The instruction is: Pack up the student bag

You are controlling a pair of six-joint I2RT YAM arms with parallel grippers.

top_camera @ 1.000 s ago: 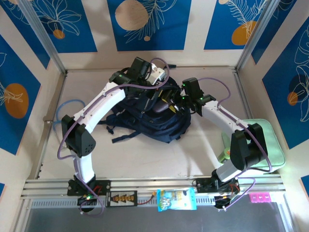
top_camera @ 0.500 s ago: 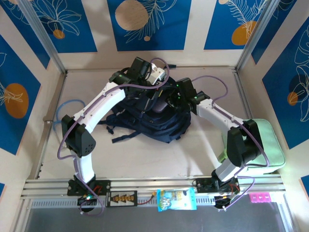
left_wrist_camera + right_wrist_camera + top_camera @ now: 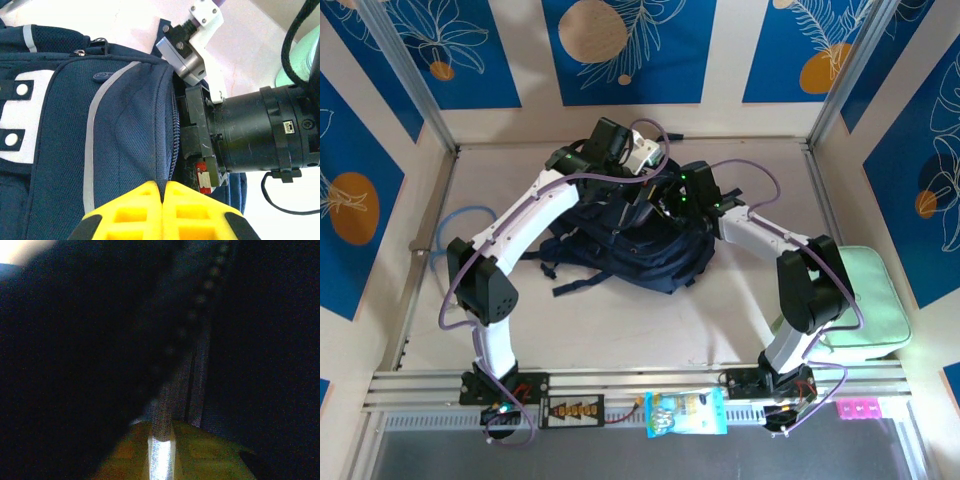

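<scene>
The left gripper (image 3: 162, 187) is seen with its yellow fingers (image 3: 132, 212) pressed flat together, no gap between them. Their tips are set at the bag (image 3: 60, 150), where the zip (image 3: 174, 130) runs down the side panel. Whether cloth is pinched there cannot be told. The right gripper (image 3: 161, 460) is closed narrowly on a pale strip (image 3: 163, 432) that rises from between its dim yellow fingers (image 3: 210, 455) into the bag's dark fabric.

From above, the left arm (image 3: 535, 210) is arched over the bag's left side, and its wrist is bent down onto the bag's far end. The right arm (image 3: 760, 235) is brought in low from the bag's right, elbow raised and forearm levelled toward the same far end, so that the two grippers lie just beside each other. There the fingertips are hidden under the wrists.

In the left wrist view the right arm's black wrist is pressed against the zip edge, with its fingers lost behind the fabric. The bag's white patch (image 3: 22, 125) is cut off at the frame's left edge. The right wrist view is dark and blurred; faint zip teeth can be made out.

The bag is laid flat at mid-table. A mint case (image 3: 875, 300) lies to its right, partly covered by the right elbow.
</scene>
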